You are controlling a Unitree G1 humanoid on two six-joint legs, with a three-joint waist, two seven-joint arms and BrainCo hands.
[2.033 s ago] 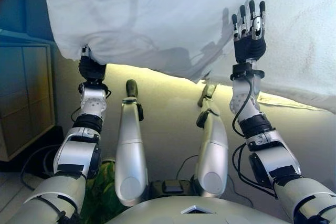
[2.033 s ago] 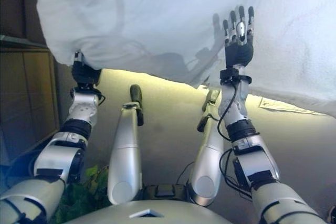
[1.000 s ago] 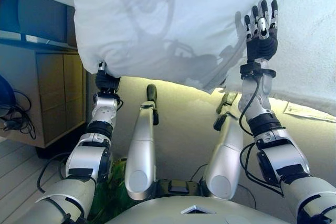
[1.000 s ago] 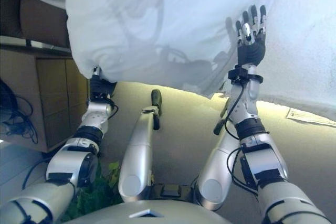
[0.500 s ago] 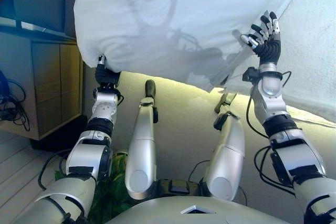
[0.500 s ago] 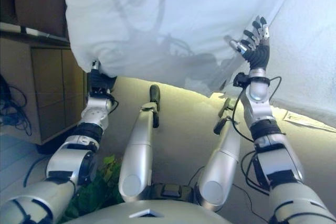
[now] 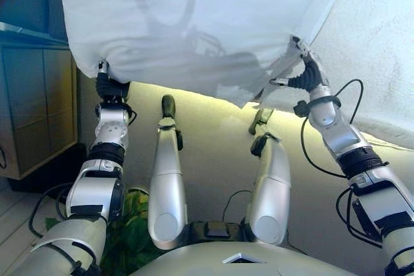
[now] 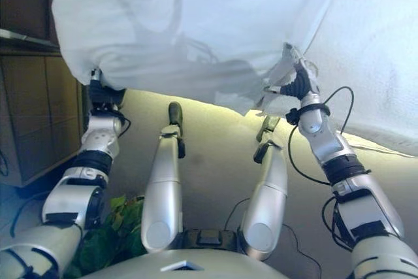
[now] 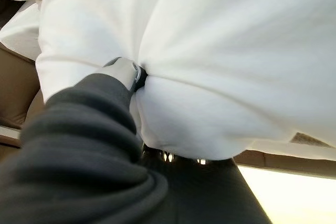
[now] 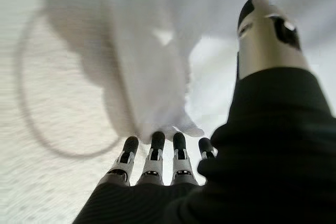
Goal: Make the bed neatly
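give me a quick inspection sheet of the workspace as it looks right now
surface: white textured mattress top, bare on the robot's right.
job's things: white puffy duvet, bunched and lifted, its edge hanging over the bed's side.
clutter: none seen on the bed.
hands: left hand shut on the duvet's corner, cloth bulging round it; right hand at the duvet's hanging edge, fingertips touching the cloth, grip not clear.
cables: nothing seen apart from the robot's own.
surroundings: brown wooden cabinet at left; green leafy plant by the floor.
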